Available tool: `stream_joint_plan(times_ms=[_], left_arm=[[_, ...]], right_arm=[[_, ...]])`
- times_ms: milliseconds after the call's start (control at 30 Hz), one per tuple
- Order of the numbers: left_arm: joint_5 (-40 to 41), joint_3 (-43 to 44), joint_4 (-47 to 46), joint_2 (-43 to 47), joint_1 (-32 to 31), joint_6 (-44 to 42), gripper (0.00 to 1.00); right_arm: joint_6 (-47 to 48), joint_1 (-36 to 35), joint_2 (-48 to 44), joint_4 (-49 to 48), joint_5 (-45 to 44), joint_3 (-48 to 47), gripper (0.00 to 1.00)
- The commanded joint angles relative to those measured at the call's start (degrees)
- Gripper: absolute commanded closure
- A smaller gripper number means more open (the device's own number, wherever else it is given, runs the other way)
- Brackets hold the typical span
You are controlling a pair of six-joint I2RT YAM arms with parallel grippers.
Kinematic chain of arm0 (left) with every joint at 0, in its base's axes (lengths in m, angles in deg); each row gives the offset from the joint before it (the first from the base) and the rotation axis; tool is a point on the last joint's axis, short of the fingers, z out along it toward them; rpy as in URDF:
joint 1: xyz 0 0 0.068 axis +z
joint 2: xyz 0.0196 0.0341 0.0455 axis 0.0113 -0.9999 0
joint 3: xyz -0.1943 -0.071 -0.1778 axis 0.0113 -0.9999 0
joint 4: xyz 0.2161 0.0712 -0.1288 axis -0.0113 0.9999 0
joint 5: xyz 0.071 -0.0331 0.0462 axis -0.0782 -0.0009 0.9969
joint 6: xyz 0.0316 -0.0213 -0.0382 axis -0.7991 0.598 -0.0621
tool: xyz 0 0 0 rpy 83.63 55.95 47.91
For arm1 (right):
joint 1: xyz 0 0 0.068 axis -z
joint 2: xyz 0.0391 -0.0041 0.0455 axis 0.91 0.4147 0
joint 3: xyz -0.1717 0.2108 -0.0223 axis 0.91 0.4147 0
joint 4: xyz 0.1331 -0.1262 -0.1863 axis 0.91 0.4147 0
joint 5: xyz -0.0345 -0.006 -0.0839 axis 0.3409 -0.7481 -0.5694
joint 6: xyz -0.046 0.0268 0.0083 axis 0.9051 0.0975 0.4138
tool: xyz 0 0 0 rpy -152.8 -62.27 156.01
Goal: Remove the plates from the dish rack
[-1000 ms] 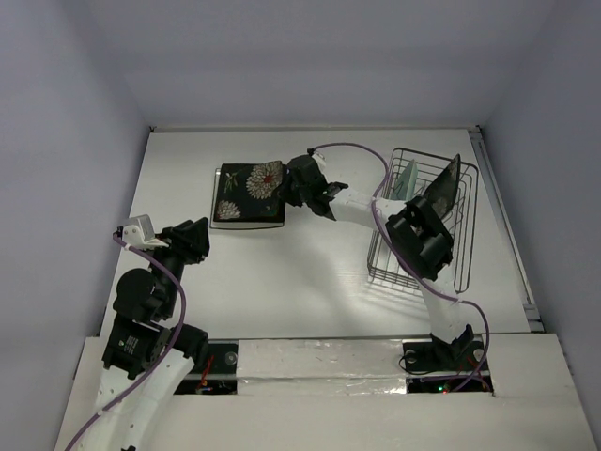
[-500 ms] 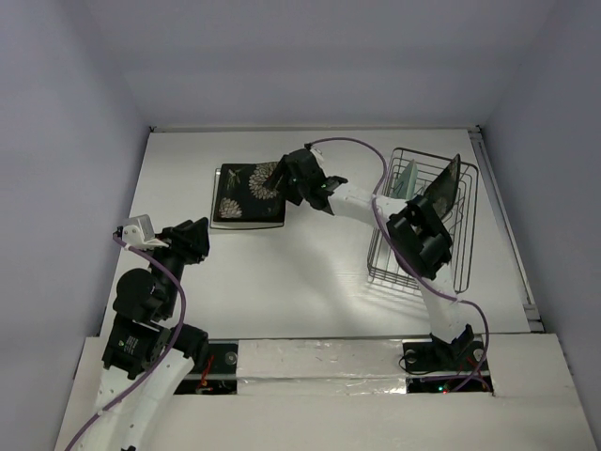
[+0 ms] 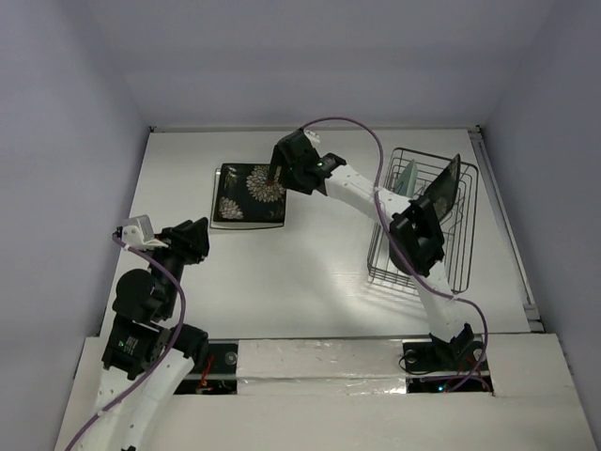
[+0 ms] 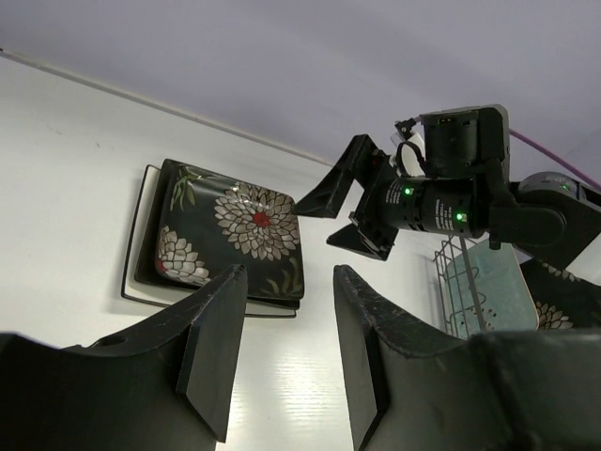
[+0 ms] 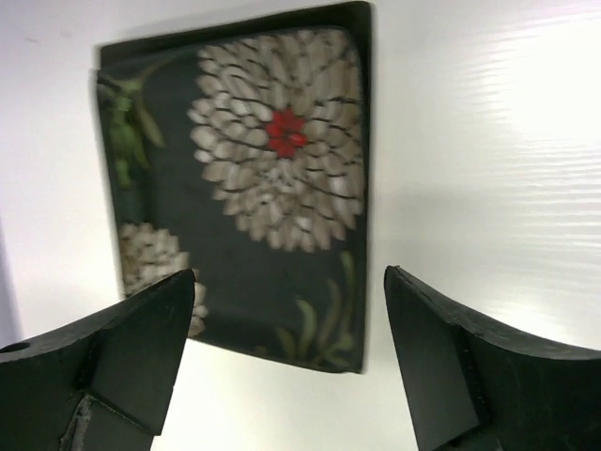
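A black floral plate [image 3: 246, 194] [image 4: 230, 240] [image 5: 254, 178] lies flat on a white square plate [image 3: 217, 199] [image 4: 137, 272] at the back left of the table. My right gripper [image 3: 279, 177] [image 4: 344, 218] [image 5: 286, 274] hovers open above the floral plate's right edge, holding nothing. The wire dish rack [image 3: 467, 258] [image 4: 441, 256] stands on the right. In it a pale mint plate [image 3: 406, 178] [image 4: 488, 291] and a dark plate [image 3: 447, 188] [image 4: 563, 301] lean upright. My left gripper [image 3: 200, 228] [image 4: 288, 272] is open and empty, low at the near left.
The right arm's purple cable [image 3: 352, 150] arcs over the table between the stacked plates and the rack. A raised strip [image 3: 498, 216] runs along the table's right edge. Bare white tabletop [image 3: 300, 263] lies between the two arms.
My right gripper has opened and let go of the floral plate, then lifted up and back. The plate now rests on the white one. The left arm has not moved.
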Motion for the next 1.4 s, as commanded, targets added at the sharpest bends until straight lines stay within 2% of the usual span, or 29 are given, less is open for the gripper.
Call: stream_joint_plan(times_ms=[0,67,100,133,167,233,267,333,400,467,533,567,600,667,733,833,1000,1067,1100,1133,1167,1267,1367], left_arm=[[-0.19,-0.28,-2.28,0.77,-0.23,-0.24,0.61],[-0.19,-0.37,-2.28,0.95,-0.23,-0.24,0.61],[-0.19,-0.28,-2.28,0.95,-0.23,-0.24,0.61],[-0.19,-0.37,-2.28,1.03,-0.23,-0.41,0.61],[-0.19,-0.28,-2.37,1.12,-0.23,-0.33,0.61],[-0.19,-0.37,-2.37,1.30,-0.23,-0.33,0.61],[-0.19,-0.28,-2.46,1.47,-0.23,-0.33,0.61],[-0.19,-0.28,-2.63,1.65,-0.23,-0.33,0.62],[-0.19,-0.37,-2.72,2.00,-0.23,-0.42,0.71],[-0.19,-0.46,-2.63,2.18,-0.23,-0.42,0.85],[-0.19,-0.28,-2.37,2.44,-0.23,-0.42,0.96],[-0.19,-0.28,-2.37,2.53,-0.23,-0.33,0.98],[-0.19,-0.28,-2.20,2.70,-0.23,-0.24,0.98],[-0.19,-0.11,-2.11,2.71,-0.23,-0.24,0.97],[-0.19,-0.19,-2.19,2.71,-0.23,-0.24,0.88],[-0.19,-0.19,-2.11,2.97,-0.23,-0.33,0.76],[-0.19,-0.19,-2.02,3.41,-0.23,-0.33,0.68],[-0.19,-0.19,-2.02,3.41,-0.23,-0.33,0.67],[-0.19,-0.19,-2.11,3.50,-0.23,-0.33,0.67],[-0.19,-0.19,-2.11,3.58,-0.23,-0.33,0.67],[-0.19,-0.19,-2.11,3.50,-0.23,-0.33,0.66],[-0.19,-0.19,-2.11,3.41,-0.23,-0.33,0.65],[-0.19,-0.19,-2.19,3.32,-0.23,-0.33,0.65]], right_arm=[[4.92,-0.54,-3.01,5.03,-4.35,-0.82,0.17],[6.41,-0.54,-9.50,3.71,-6.37,3.39,0.46],[7.90,-0.54,-12.66,3.19,-7.69,5.67,0.83],[8.61,-0.02,-19.56,2.22,-9.44,8.22,0.96],[9.49,-0.01,-23.11,2.13,-13.81,12.85,1.00],[11.69,-0.01,-29.97,4.04,-18.75,16.93,1.00],[12.30,0.51,-36.27,5.19,-24.17,18.77,1.00],[13.28,1.47,-41.93,9.56,-29.12,23.70,1.00],[13.54,4.89,-49.05,12.75,-32.83,27.73,1.00],[13.89,8.58,-53.18,16.88,-32.75,30.03,1.00],[15.99,15.69,-58.02,18.73,-30.13,33.02,0.80],[16.87,17.98,-59.17,19.35,-27.68,33.72,0.69],[18.19,21.31,-60.92,20.31,-27.56,34.95,0.46],[19.86,24.32,-61.73,20.41,-25.47,36.19,0.31],[22.06,27.48,-60.69,20.67,-23.00,36.98,0.25],[23.73,29.68,-56.74,20.32,-19.93,37.86,0.25],[25.40,32.85,-50.05,19.70,-18.77,36.73,0.25],[26.19,34.08,-48.20,19.35,-17.90,36.11,0.29],[26.63,35.31,-46.63,19.35,-18.07,35.58,0.32],[27.16,35.32,-46.00,18.39,-18.33,34.97,0.40],[27.95,36.10,-45.48,17.95,-18.51,34.70,0.44],[29.97,37.51,-43.02,18.12,-17.73,32.42,0.51],[33.04,37.52,-40.55,17.77,-16.50,31.01,0.68]])
